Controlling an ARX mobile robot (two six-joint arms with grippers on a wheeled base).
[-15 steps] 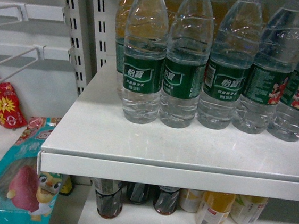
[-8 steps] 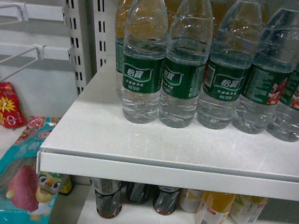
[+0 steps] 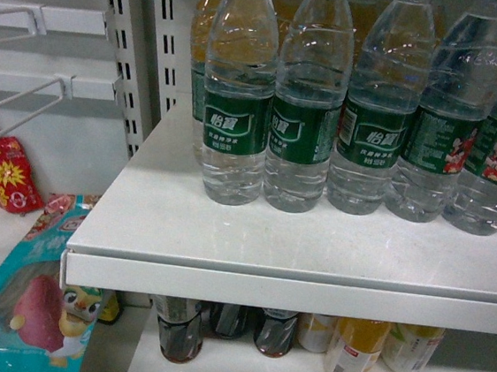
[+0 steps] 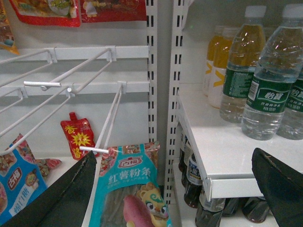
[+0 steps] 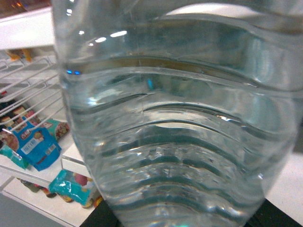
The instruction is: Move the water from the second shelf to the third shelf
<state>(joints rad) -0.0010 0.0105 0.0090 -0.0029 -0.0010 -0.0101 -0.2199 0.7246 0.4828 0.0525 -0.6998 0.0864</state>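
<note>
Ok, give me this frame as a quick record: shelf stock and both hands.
shelf: front row of five water bottles
below: cola, yellow drinks
left hand: open, empty
right hand: one bottle fills its view; grip unclear
head view: neither hand visible

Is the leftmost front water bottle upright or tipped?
Upright: the water bottle stands on its base on the white shelf, in line with its neighbours.

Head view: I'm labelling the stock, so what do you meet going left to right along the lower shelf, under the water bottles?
Three dark cola bottles → pale bottle → orange drink bottle → light bottle.
</note>
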